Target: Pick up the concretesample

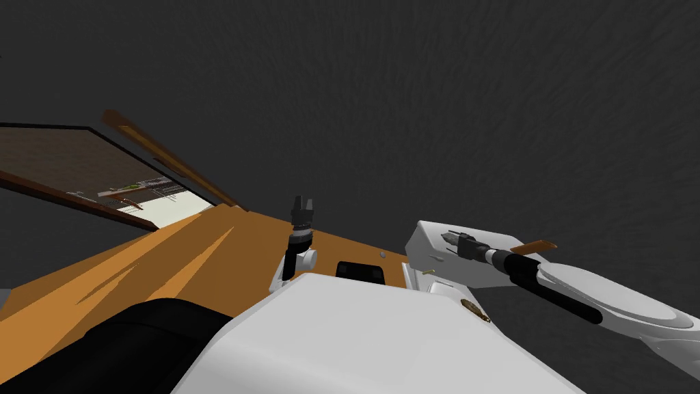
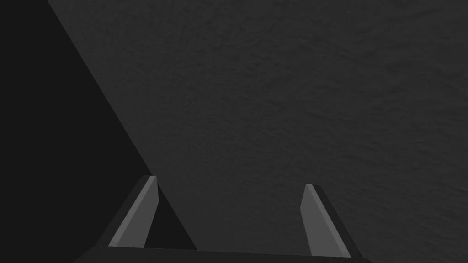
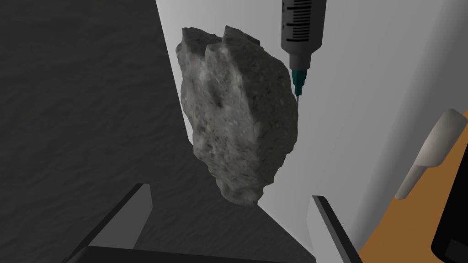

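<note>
Left hand (image 2: 230,182), right hand (image 3: 231,191): both agape.

Head camera: mounted above the torso, it faces steeply down and forward and is rolled, so the flat orange-brown tabletop (image 1: 205,253) runs on a slant. It stands well back, and only the left arm reads small.

Left wrist camera: looks along the left gripper (image 2: 230,181), fingers spread, toward a dark grey textured surface (image 2: 297,91). Nearness cannot be judged.

Right wrist camera: looks along the right gripper (image 3: 231,191), fingers spread, very near a rough grey stone lump (image 3: 237,123) and a plain white box-shaped block (image 3: 365,114).

Shared ground: the head and right wrist views both take in the white block and the orange-brown tabletop beside it. All three views take in the dark grey textured surface.
</note>
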Available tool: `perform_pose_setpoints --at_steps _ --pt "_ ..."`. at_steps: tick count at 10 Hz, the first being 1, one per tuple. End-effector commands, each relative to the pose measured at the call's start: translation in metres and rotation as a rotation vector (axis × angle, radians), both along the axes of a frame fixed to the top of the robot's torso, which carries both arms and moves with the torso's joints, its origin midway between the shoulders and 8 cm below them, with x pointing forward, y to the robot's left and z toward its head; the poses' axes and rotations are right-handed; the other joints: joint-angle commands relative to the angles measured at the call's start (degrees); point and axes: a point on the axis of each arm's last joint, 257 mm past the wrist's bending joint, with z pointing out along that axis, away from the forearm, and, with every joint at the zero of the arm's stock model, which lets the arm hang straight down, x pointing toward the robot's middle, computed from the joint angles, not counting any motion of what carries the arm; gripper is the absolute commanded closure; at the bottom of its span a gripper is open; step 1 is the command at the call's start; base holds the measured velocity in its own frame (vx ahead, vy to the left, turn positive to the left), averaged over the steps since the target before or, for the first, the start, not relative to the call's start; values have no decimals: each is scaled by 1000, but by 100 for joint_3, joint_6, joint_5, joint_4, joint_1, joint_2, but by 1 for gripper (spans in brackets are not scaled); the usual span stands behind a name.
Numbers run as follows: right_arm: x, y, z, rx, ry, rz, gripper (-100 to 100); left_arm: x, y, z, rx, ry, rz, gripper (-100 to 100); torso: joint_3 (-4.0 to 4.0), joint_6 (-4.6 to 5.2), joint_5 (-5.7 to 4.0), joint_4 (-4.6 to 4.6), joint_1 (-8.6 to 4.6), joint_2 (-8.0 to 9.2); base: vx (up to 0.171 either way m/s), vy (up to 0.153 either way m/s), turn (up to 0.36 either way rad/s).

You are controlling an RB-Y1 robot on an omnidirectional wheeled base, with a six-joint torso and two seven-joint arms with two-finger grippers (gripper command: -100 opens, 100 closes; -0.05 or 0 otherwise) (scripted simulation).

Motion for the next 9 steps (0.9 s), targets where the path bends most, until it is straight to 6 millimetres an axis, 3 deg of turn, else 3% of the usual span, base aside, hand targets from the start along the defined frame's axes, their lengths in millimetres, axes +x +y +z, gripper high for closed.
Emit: perform_pose_setpoints --at_steps 1,5,6,9 --pt "2 -1 -2 1 -1 -16 -100 0 0 0 0 0 0 0 0 0 0 0 0 0 -44 -28 82" --pt "6 -1 -5 0 -2 -34 -100 0 0 0 0 0 0 0 -17 -13 -13 -8 -14 -26 -33 -23 74" --pt "7 -1 -5 1 -2 -37 100 0 0 0 0 0 0 0 -21 -10 -13 -9 -11 -34 0 0 0" --pt "7 -1 -5 1 -3 -37 100 0 0 0 0 0 0 0 -29 -12 -12 -14 -6 -45 0 0 0"
